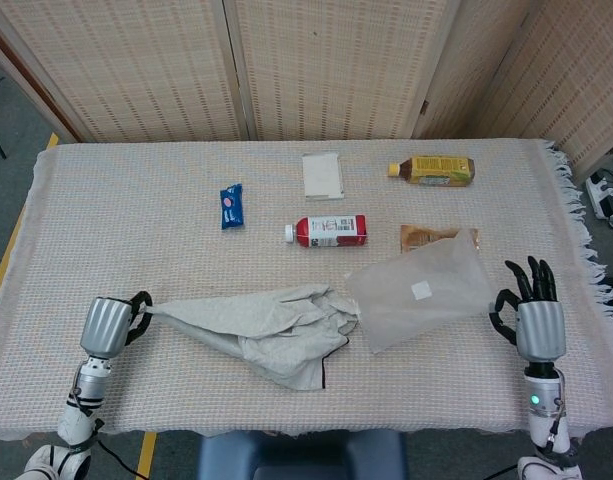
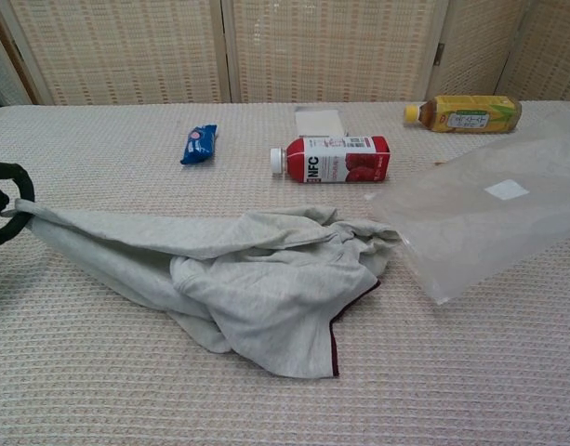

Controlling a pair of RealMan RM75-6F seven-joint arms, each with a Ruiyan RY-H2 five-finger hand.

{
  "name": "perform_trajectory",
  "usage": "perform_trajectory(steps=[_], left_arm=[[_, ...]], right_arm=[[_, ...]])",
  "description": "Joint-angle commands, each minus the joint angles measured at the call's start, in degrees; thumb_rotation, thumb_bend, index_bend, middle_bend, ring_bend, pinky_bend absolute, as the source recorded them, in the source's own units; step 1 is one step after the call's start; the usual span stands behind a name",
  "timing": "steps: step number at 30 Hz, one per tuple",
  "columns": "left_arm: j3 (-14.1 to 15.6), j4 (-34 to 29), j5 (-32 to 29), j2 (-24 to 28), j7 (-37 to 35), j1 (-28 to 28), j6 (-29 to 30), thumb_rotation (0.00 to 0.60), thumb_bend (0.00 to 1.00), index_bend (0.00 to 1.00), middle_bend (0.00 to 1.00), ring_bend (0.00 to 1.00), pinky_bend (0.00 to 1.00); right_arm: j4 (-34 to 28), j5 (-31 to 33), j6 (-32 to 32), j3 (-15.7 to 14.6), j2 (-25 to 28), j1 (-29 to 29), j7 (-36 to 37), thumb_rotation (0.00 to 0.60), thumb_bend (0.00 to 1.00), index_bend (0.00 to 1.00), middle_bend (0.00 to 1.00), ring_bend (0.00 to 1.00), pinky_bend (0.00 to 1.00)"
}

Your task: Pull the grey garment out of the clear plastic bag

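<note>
**Lying free of its bag, the garment spreads across the table**

Spreading over the woven table cover (image 1: 106, 200), the grey garment (image 1: 271, 335) lies crumpled, just touching the clear plastic bag's (image 1: 421, 300) mouth. The left hand (image 1: 111, 325) pinches the garment's stretched corner. The right hand (image 1: 531, 315) grips the bag's far edge, lifting it off the table.

Woven folding screen (image 1: 326, 65) behind the table (image 1: 136, 180); grey floor (image 1: 11, 170).

The grey garment (image 2: 257, 288) is soft matt cloth, the clear bag (image 2: 480, 218) glossy plastic (woven tablecloth (image 1: 136, 240) looks coarse).
</note>
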Motion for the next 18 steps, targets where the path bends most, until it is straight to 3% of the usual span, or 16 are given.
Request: perform_trajectory(steps=[1,6,7,8,9,10,11,12,15,16,18], left_arm=[[-0.89,2.01,-1.06,0.65,-1.28,-0.30,-0.29,0.600,0.68,0.72,1.00,1.00,1.00],[-1.29,3.07,-2.14,1.43,-3.55,-0.76,-2.15,0.600,0.66,0.71,1.00,1.00,1.00],[-0.91,2.26,-2.13,1.96,-4.02,-0.63,-2.90,0.600,0.59,0.64,1.00,1.00,1.00],[-0.22,0.45,-1.98,2.92,-4.51,-0.46,-4.04,0.600,0.49,0.52,0.98,0.99,1.00],[0.55,-1.54,-1.79,4.03,-4.35,-0.27,-5.29,0.600,0.40,0.41,0.94,0.97,1.00],[1.47,-4.92,-1.44,5.86,-3.61,-0.14,-6.54,0.600,0.29,0.23,0.83,0.89,1.00],[2.07,-8.14,-1.18,7.52,-3.23,-0.11,-7.36,0.600,0.21,0.09,0.68,0.76,0.94],[2.66,-11.89,-0.99,9.48,-2.89,-0.08,-8.30,0.600,0.18,0.03,0.55,0.64,0.87],[4.95,-25.86,-0.03,17.74,0.44,-0.04,-11.13,0.600,0.15,0.00,0.31,0.38,0.52],[6.16,-31.23,0.45,21.43,3.02,-0.10,-12.51,0.600,0.14,0.00,0.25,0.32,0.43],[8.06,-39.25,0.78,27.23,7.56,-0.32,-15.18,0.600,0.14,0.00,0.17,0.21,0.32]], right_arm=[[0.76,0.63,-0.43,0.40,0.86,-0.44,0.68,0.600,0.48,0.67,0.18,0.00,0.00],[1.16,0.97,-1.36,0.16,1.68,-0.96,1.44,0.600,0.46,0.66,0.18,0.00,0.00],[0.94,0.75,-2.13,-0.42,2.10,-1.23,1.28,0.600,0.41,0.61,0.16,0.00,0.00],[0.10,0.47,-3.37,-1.31,2.96,-1.66,0.41,0.600,0.33,0.51,0.12,0.00,0.00],[-1.00,0.19,-4.07,-1.95,3.81,-1.94,-0.62,0.600,0.26,0.38,0.08,0.00,0.00],[-3.20,-0.28,-4.47,-2.74,5.28,-2.36,-2.07,0.600,0.18,0.22,0.04,0.00,0.00],[-5.50,-0.65,-4.40,-3.23,6.62,-2.71,-2.96,0.600,0.11,0.08,0.01,0.00,0.00],[-8.39,-1.04,-4.35,-3.75,8.30,-3.09,-3.90,0.600,0.08,0.03,0.00,0.00,0.00],[-22.46,-1.66,-5.66,-5.67,16.76,-4.55,-10.96,0.600,0.02,0.00,0.00,0.00,0.00],[-30.00,-1.22,-7.43,-6.67,21.57,-5.16,-16.49,0.600,0.01,0.00,0.00,0.00,0.00],[-42.32,-0.18,-9.26,-7.56,28.80,-5.85,-24.21,0.600,0.00,0.00,0.00,0.00,0.00]])
